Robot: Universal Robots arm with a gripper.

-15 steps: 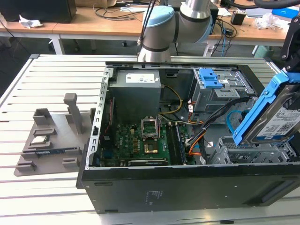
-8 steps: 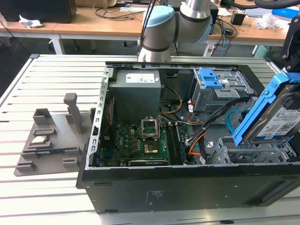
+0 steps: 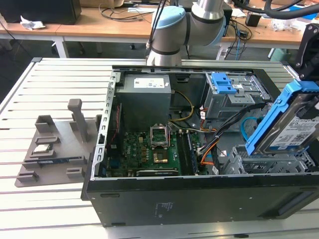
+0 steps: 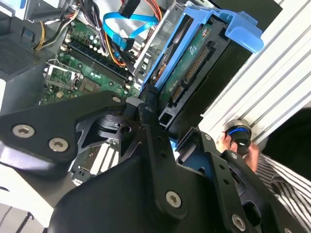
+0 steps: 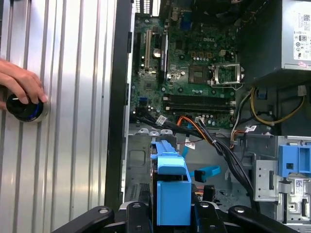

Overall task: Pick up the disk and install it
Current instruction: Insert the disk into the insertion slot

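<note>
The disk [image 3: 295,125] is a silver drive with a white-and-blue label in a bright blue bracket. It hangs tilted above the grey metal bay [image 3: 264,165] at the open computer case's [image 3: 199,199] front corner, on the exterior view's right. My gripper [image 3: 308,67] is shut on its upper end. In both wrist views the black fingers [image 5: 210,213] clamp the blue bracket [image 5: 172,191] from both sides, with the drive's connector edge [image 4: 194,68] facing the second wrist camera.
A grey drive cage with a blue tab [image 3: 225,85] sits behind the bay. Blue and orange cables [image 3: 243,130] run beside it. The motherboard [image 3: 149,152] and power supply [image 3: 145,99] are further in. A grey fixture [image 3: 55,144] lies outside. A hand [image 5: 23,83] rests on a knob [image 5: 24,108].
</note>
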